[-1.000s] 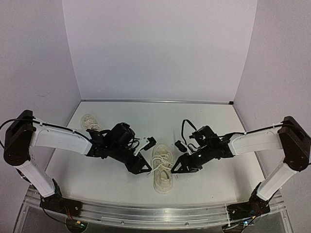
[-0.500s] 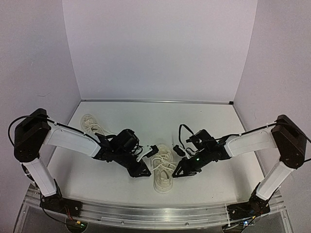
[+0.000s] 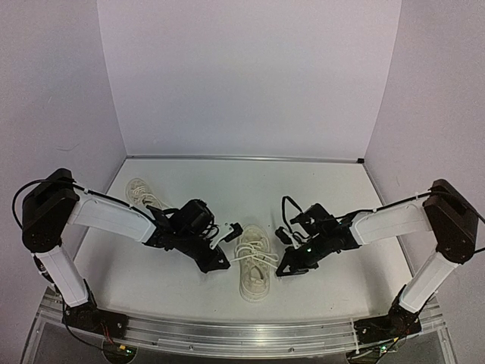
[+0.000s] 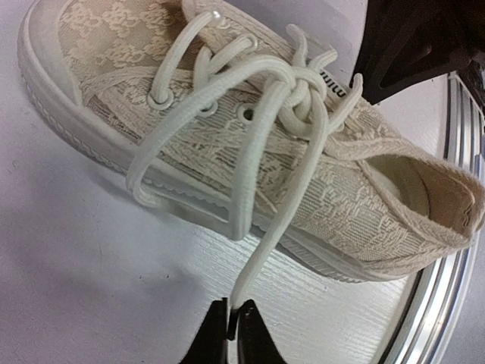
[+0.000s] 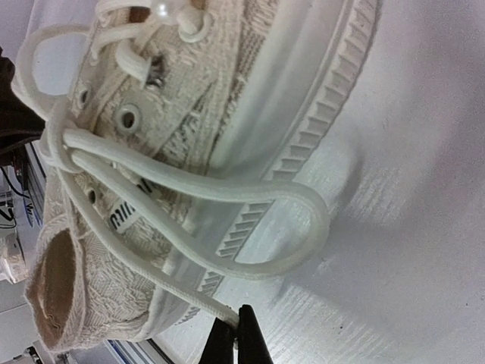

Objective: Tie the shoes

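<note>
Pinching one lace end apiece, we are holding both claws apart on either side of the shoe (image 3: 252,262) lying in the middle of the tabletop (image 3: 326,189), heel towards the near edge. Our left claw (image 4: 233,317) is gripping the lace (image 4: 282,189) running down from the crossed knot (image 4: 301,82). Our right claw (image 5: 236,320) is gripping the other lace (image 5: 159,279), next to a slack loop (image 5: 299,243). The second shoe (image 3: 140,191) is lying at the far left, behind our left arm (image 3: 106,216), well apart from the first.

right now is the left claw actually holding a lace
Yes, the left claw is pinched shut on the end of a white lace that runs up to the knot on the shoe.
</note>
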You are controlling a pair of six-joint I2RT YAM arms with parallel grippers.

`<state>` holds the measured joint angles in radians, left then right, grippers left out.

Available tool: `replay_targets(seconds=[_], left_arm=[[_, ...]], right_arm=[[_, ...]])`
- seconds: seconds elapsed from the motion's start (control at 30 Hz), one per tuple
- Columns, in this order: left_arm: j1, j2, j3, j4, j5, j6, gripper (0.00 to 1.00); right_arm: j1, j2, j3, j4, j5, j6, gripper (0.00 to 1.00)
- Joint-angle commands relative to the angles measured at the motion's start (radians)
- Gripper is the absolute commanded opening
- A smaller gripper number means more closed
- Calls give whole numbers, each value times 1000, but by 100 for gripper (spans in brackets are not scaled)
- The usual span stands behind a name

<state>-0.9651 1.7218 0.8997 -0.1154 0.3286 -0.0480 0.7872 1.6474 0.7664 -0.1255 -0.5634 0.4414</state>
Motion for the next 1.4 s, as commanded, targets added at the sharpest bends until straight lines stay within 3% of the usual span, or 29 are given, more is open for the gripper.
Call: replay_targets(seconds=[0.0,0.1,0.23,0.4,0.53,0.7,1.07,1.37], left_arm=[[0,-25,20,-20,-30,37,19],[1,-77,4,-14,-28,73,37],[1,-191,-29,-18,-85,124,53],[8,-229,-16,-28,-125,184,62],[18,-180,18,-28,-122,185,61],[25,-136,25,-15,-97,175,60],[39,-133,21,-5,-94,178,59],[49,-111,22,-5,-93,172,59]], right_arm=[[-5,-40,33,-58,37,-25,19],[-8,-108,39,-67,40,-32,44],[-54,-209,41,-87,57,-35,59],[-92,-162,45,-72,51,-52,56],[-105,-92,40,-31,53,-64,50],[-123,-20,26,36,8,-90,50],[-121,107,60,15,48,-166,44],[-80,124,73,-23,93,-216,46]])
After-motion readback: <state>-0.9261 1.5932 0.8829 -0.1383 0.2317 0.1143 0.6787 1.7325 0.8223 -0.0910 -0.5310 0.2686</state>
